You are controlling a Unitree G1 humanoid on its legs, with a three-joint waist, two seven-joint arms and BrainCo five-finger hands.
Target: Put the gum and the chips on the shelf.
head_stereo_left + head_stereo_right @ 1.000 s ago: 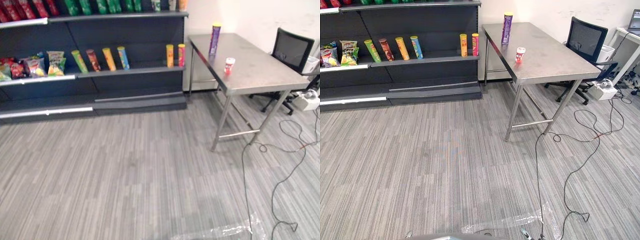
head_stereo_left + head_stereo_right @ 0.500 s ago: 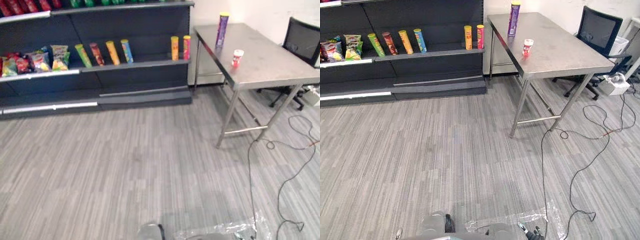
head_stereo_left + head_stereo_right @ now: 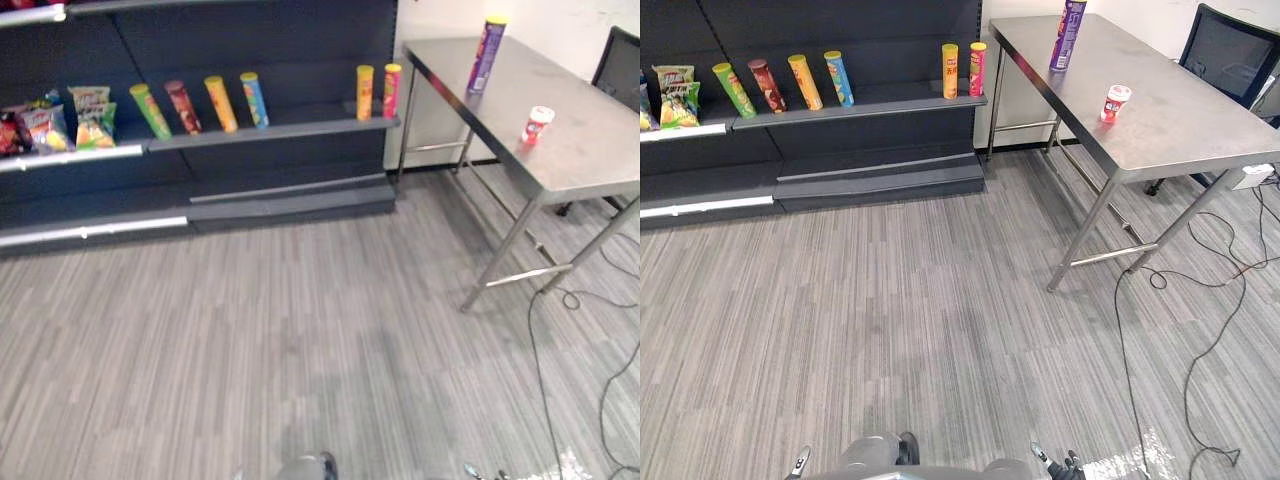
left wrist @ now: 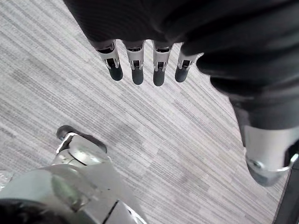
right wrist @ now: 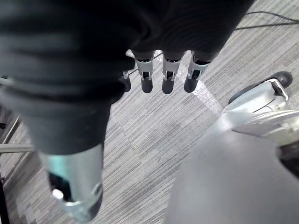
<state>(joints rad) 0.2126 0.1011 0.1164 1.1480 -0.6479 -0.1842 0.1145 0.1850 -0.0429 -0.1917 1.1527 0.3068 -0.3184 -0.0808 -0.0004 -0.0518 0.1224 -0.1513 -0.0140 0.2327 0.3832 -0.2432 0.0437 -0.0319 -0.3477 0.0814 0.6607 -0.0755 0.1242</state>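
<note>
Left eye view has slid sideways, so I moved, not the things: the chips (image 3: 487, 55) stand at the surface's (image 3: 590, 150) far edge, the gum (image 3: 537, 124) by its near edge, neither on the shelf (image 3: 300, 128) yet, and my left hand (image 4: 136, 70) and right hand (image 5: 168, 79) hang spread and empty.

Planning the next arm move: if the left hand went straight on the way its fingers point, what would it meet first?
Most likely the carpet floor: the left hand hangs open, fingers pointing down at it, nothing between. Depth is unclear.

Steel table (image 3: 1185, 125) with chips can (image 3: 1072, 22), gum tub (image 3: 1115, 102), dark shelf (image 3: 895, 97) with cans (image 3: 805, 82)
</note>
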